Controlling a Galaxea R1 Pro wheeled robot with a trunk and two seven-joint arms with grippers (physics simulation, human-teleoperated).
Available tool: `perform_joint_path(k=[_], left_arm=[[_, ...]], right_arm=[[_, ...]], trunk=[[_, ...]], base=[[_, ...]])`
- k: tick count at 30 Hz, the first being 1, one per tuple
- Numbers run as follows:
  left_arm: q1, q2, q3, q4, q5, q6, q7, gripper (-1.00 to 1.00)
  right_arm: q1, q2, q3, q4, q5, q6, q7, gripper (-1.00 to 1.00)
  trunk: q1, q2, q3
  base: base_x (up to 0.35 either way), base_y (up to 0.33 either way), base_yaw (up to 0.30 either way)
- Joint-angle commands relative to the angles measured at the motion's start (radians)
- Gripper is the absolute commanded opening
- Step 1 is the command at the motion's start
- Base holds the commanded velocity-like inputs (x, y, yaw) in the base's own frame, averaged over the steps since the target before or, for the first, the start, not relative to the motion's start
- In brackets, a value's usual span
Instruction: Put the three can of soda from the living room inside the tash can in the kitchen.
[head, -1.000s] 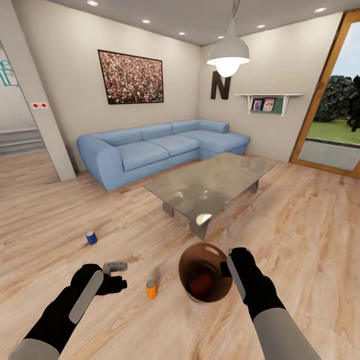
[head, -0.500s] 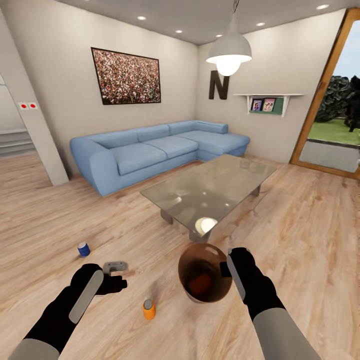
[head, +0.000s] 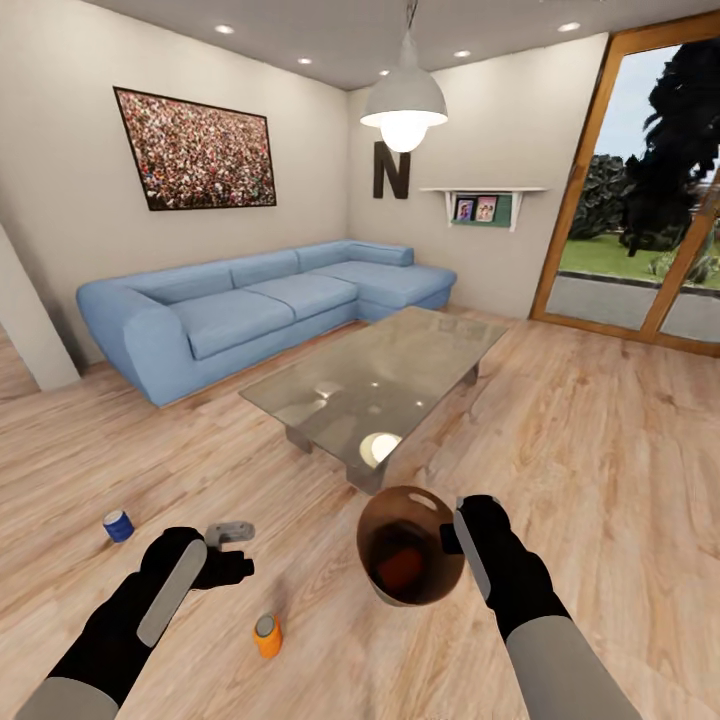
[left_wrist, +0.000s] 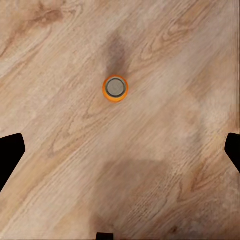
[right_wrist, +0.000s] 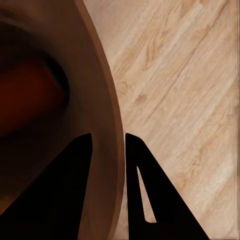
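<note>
Camera view swings right; orange soda can now stands nearer the base.
Right gripper pinches the round brown bin's rim; left gripper fingers spread, empty.

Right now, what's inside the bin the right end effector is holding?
Inside the trash can, held at its rim by the right end effector, lies one red soda can. The shadowed interior hides its top and whatever else might sit beside it.

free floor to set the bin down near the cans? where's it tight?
Bare wood floor lies right of the right gripper, which holds the trash can by its rim, out toward the glass door. Another free strip runs between the sofa and the blue can. Tightest: around the left gripper, orange can and the glass table.
</note>
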Motion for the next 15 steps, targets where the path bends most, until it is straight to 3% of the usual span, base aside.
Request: perform_joint_path(k=[1,15], left_arm=[[0.0,0.001,0.0,0.0,0.0,0.0,0.0,1.0],[0.0,0.002,0.002,-0.001,0.0,0.0,0.0,1.0]], right_arm=[[0.0,0.0,0.0,0.0,-0.015,0.0,0.001,-1.0],[0.0,0.001,-0.002,0.001,-0.015,0.0,0.001,-1.0]], trunk=[[0.0,0.0,0.0],[0.0,0.0,0.0]], base=[[0.001,0.0,-0.285],[0.0,0.0,-0.283]])
